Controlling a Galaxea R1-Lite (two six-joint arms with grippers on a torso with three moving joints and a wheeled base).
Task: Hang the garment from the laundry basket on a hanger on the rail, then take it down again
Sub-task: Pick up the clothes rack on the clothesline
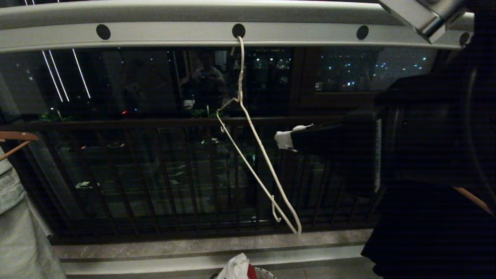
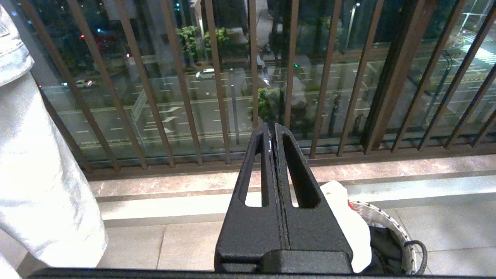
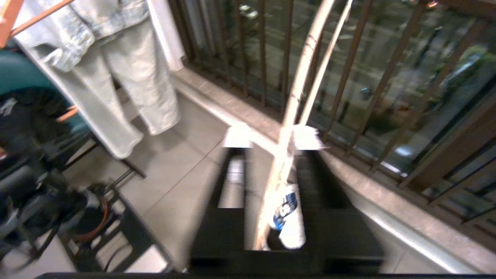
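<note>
Our right claw [image 3: 273,139], fingers apart, is still just short of the thin cream-white wire hanger [image 1: 255,143] dangling skewed from the long light-grey holed rail [image 1: 174,35]. The white printed T-shirt [image 2: 348,221] lies far below in the small round mesh basket [image 2: 391,228], just beside our shut left claw [image 2: 272,131]. We judge hanging hasn't begun; next we steady the hanger.

A dark balcony railing [image 1: 174,174] is running across the middle of the head view, its bars standing upright over a stone ledge [image 1: 193,246]; a pale grey-green garment [image 1: 17,228] is hanging at eight o'clock, draping down from a brown wooden hanger [image 1: 15,136] at nine o'clock; a black garment [image 1: 434,228] is filling the four o'clock side; a person's reflection [image 1: 207,77] is showing in the glass at twelve o'clock.
</note>
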